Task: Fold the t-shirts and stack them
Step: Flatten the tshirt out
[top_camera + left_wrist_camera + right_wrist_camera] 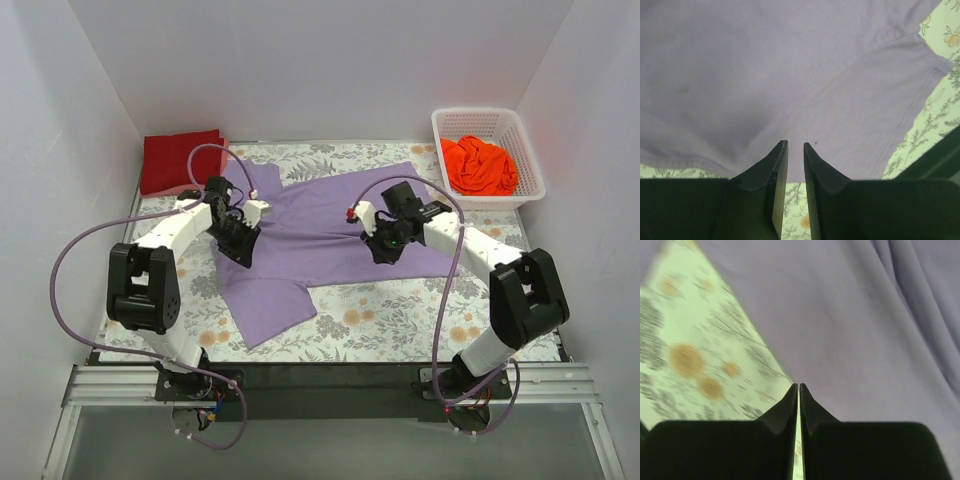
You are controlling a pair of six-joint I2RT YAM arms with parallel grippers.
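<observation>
Lavender-purple t-shirt (320,240) lies spread out in the middle of the floral table cloth (400,320), seen from above. The dark red t-shirt (180,160) is folded at the far left corner, and the bright orange t-shirt (480,165) is crumpled inside the white basket (440,140) at the far right. The left gripper (238,245) is at the left side of the purple shirt and the right gripper (385,250) is at its near right edge.

From the left wrist, the fingers (772,170) stand a little apart and nothing is between them; the purple cloth lies just past the tips.

From the right wrist, the fingers (782,410) are almost together, with only a thin empty slit, at the border of shirt and table cloth.
</observation>
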